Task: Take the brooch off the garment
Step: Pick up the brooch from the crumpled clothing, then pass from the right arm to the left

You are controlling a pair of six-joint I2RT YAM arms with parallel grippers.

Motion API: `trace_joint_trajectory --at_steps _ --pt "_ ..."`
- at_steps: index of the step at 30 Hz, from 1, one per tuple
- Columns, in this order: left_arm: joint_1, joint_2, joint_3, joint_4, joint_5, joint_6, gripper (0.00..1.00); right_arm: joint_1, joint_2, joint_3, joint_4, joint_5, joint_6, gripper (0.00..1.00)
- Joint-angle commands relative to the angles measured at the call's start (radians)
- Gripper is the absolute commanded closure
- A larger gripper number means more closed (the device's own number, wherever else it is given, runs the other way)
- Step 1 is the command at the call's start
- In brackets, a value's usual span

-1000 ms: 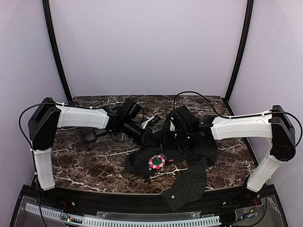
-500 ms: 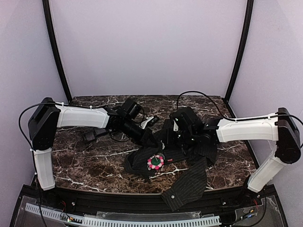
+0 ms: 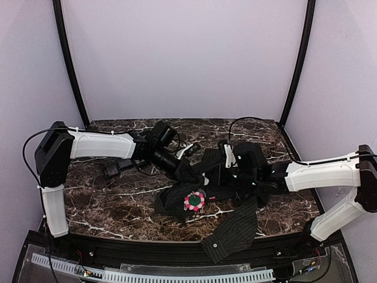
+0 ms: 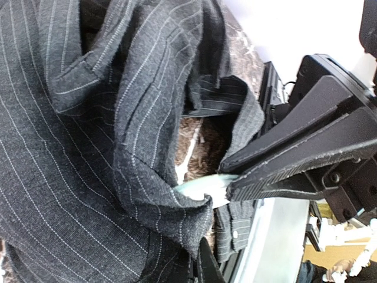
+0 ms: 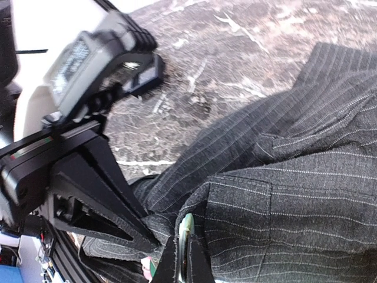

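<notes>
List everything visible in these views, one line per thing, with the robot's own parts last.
Pinstriped cloth garment: one, dark grey with fine pale stripes, crumpled mid-table, one strip trailing to the near edge.
Flower-shaped brooch: one, pink petals round a green centre, on the garment's near-left fold.
Small flat square object: one, black, on the table's left side; too small to identify.
Pale green sliver: one, at the fabric edge by the gripper tips; cannot tell what it is.
Marble-patterned table: one, dark brown with white veins.
Left arm: one, white.
Right arm: one, white.
Left gripper: one, black, shut on the garment.
Right gripper: one, black, shut on the garment.
</notes>
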Motion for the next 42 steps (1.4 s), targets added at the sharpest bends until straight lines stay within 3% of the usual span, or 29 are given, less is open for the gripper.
trace_joint_trajectory --at_steps 1,11,23,32,42 --pt "-0.004 -0.068 0.012 0.028 0.080 0.013 0.99 0.001 -0.058 -0.053 0.213 -0.019 -0.057 1.00" --pt "-0.006 -0.084 0.001 0.084 0.169 -0.007 0.97 -0.010 -0.101 -0.143 0.389 -0.047 -0.075 1.00" --pt "-0.021 -0.069 -0.001 0.107 0.211 -0.044 0.97 -0.018 -0.140 -0.164 0.437 -0.012 -0.101 1.00" --pt "-0.023 -0.065 -0.041 0.254 0.280 -0.168 0.97 -0.015 -0.136 -0.120 0.399 0.038 -0.204 1.00" --pt "-0.023 -0.062 -0.048 0.282 0.296 -0.197 0.98 0.005 -0.138 -0.037 0.275 0.136 -0.351 1.00"
